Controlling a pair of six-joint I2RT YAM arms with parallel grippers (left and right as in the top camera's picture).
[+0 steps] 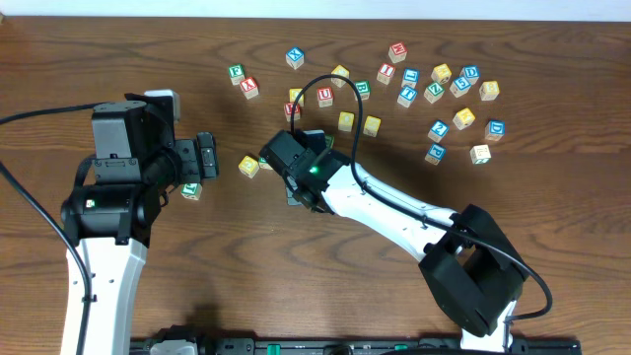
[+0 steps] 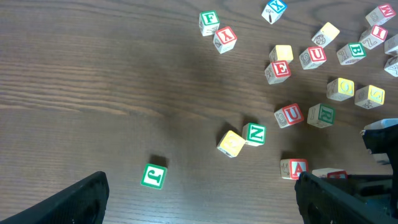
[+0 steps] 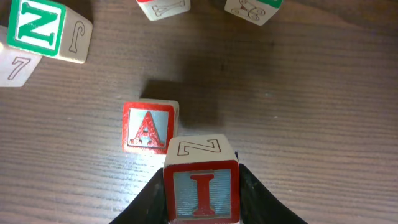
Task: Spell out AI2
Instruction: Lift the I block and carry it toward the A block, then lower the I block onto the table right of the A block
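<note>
My right gripper (image 3: 201, 208) is shut on a red letter I block (image 3: 201, 190). It holds the block right next to the red letter A block (image 3: 149, 127), which lies on the wood table. The I block's corner overlaps the A block's near right corner. In the overhead view the right gripper (image 1: 296, 185) covers both blocks. The A block also shows in the left wrist view (image 2: 297, 168). My left gripper (image 2: 199, 202) is open and empty above bare table, with a green J block (image 2: 153, 176) just ahead of it. I cannot make out a block with a 2.
A green N block (image 3: 37, 28) and a yellow block (image 2: 231, 143) lie left of the A block. Several more letter blocks are scattered across the far right of the table (image 1: 434, 94). The left gripper (image 1: 207, 158) hovers at the left.
</note>
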